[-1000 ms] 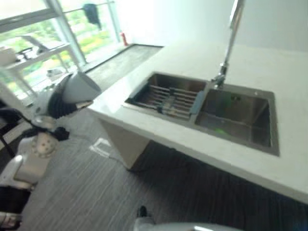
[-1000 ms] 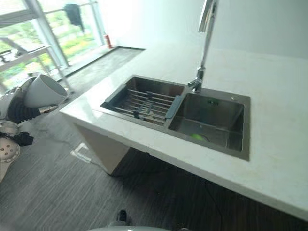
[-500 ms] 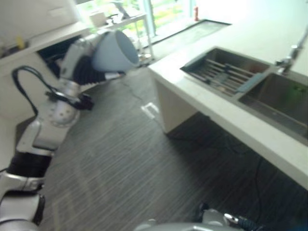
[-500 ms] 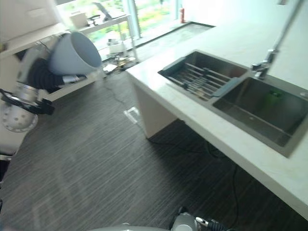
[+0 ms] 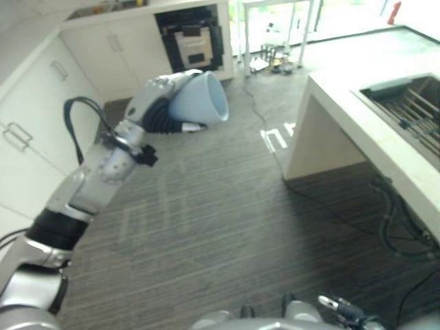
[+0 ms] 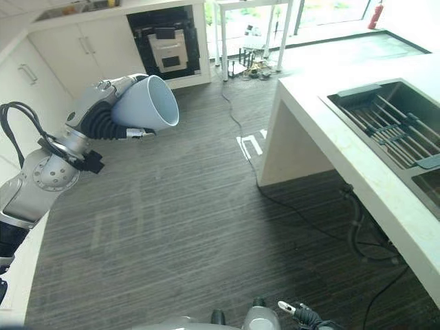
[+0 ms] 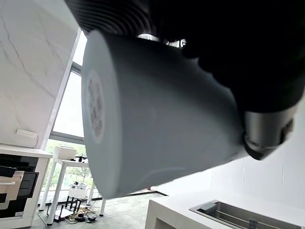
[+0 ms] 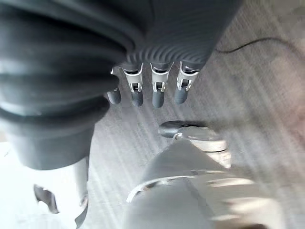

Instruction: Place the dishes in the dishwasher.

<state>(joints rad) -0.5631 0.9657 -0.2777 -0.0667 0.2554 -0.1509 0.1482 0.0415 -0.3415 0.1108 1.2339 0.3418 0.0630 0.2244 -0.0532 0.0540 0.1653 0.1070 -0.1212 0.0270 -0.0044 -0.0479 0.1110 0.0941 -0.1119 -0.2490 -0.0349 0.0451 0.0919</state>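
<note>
1. The left hand (image 6: 103,120) is raised over the dark striped floor (image 6: 206,227), its fingers and thumb wrapped round a pale grey-blue cup (image 6: 146,103) (a plain tapered one, no handle to be seen).
2. The cup lies on its side in that grasp, its open mouth turned away from the arm and toward the counter side of the room; its base is tucked against the hand's dark ribbed cover.
3. In the left wrist view the cup (image 7: 157,119) fills the middle, with a dark-tipped thumb (image 7: 267,133) pressed against its wall.
4. The right hand (image 8: 147,90) shows in its own wrist view, hanging above the floor with its fingers straight and relaxed, holding nothing.
5. On the robot's right stands a white counter (image 6: 330,148) with a steel sink (image 6: 392,124) set into it; a rack of thin bars (image 5: 416,110) rests in the basin.
6. The cup is well apart from the sink, out over open floor.
7. Against the far wall runs a row of white cabinets (image 6: 69,48), and between them is a dark open bay holding a black appliance (image 6: 165,45) (what it is exactly I cannot tell).
8. Beside that bay, toward the bright windows, stands a white-legged table (image 6: 254,31) with small clutter on the floor beneath it.
</note>
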